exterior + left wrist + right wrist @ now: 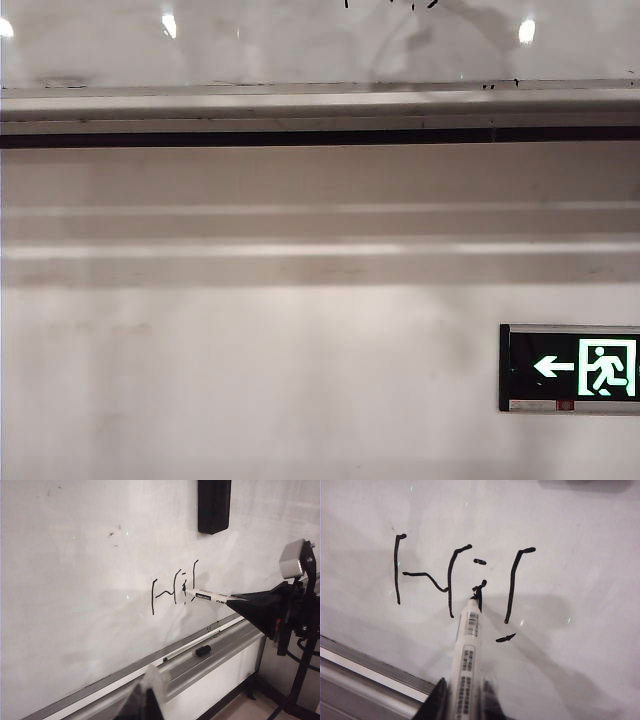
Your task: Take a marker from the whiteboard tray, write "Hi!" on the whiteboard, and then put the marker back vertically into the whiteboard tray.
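Still, the writing is nearly complete, and the risks sit in the last stroke and in the return. The right gripper has its fingers closed on the marker, whose tip touches the whiteboard at the stem of the "i", between the "H" and the exclamation mark. If the tip drags sideways on lifting, it may smear this stem or add a stray line; the board is glossy and the ink probably wipes easily. Later the marker must stand vertically in the whiteboard tray, a narrow ledge under the board, so I judge it can tip over or roll off. A second pen already lies flat in that tray. The left gripper hangs near the tray, left of the writing; its fingers are closed, with nothing between them. A black eraser hangs above the letters. The exterior view shows only the bottom of the whiteboard with the ends of some strokes, the tray, the wall and a green exit sign.
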### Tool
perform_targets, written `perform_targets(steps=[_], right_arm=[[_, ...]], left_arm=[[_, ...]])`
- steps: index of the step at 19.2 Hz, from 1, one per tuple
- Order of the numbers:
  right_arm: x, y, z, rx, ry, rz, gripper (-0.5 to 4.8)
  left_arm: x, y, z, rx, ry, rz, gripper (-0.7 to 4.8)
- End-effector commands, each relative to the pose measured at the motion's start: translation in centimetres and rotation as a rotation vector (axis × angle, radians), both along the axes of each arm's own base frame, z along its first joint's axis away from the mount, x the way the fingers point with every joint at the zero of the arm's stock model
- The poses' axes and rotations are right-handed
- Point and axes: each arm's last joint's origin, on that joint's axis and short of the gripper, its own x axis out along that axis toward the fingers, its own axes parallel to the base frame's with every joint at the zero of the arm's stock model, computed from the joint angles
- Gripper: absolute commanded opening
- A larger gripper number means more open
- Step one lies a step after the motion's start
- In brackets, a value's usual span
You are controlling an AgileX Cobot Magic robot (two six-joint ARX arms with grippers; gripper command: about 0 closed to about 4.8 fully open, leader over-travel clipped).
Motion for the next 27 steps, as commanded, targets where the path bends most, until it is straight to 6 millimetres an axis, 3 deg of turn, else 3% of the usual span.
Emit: perform_targets(steps=[1, 27], right_arm=[[-0.03, -0.17, 0.49, 0.017, -0.028, -0.037, -0.05], [0.04, -0.27, -0.03, -0.007, 0.018, -0.082, -0.05]], left_arm=[[-0.18, 0.05, 0.35, -0.009, -0.023, -0.006, -0.06], [-0.18, 0.05, 0.35, -0.009, -0.022, -0.006, -0.06]])
